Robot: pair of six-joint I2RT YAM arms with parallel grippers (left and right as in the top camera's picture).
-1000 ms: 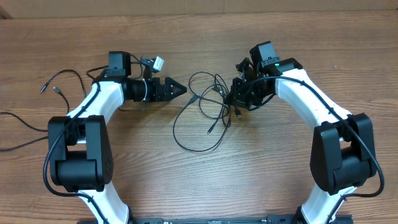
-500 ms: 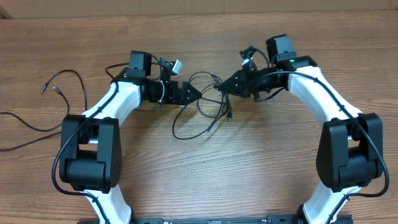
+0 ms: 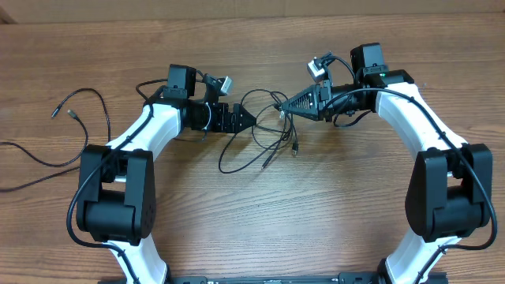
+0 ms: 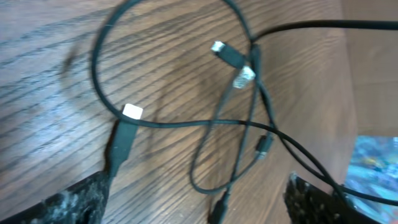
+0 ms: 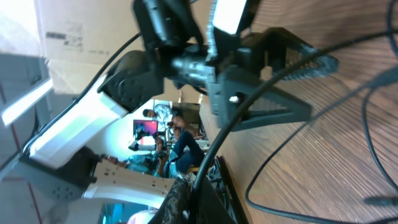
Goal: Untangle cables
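The right end effector (image 3: 286, 106) is clamped tight on a strand of the cables (image 3: 264, 138). In its wrist view the strand runs out from its tip and away ahead, toward the left end effector (image 3: 245, 120) facing it. The left one stands wide, its fingers (image 4: 87, 196) well apart with nothing gripped. The tangle lies just ahead of and between them, one strand with a white-tipped plug (image 4: 132, 112) nearest its left finger. The rest of the loops sag onto the surface (image 3: 260, 221) just nearer the bases than both tips. To do this step well, the left should probably pick a single strand near that plug, not the crossing where several overlap. It should close only once that strand sits squarely between the pads, then draw away from the right tip slowly so the loops slide instead of cinching. Both arms reach inward, forearms low and close to level, wrists rolled so the tips point at each other, near but apart. A lone cord (image 3: 79, 118) lies well behind the left end effector, beyond its elbow.
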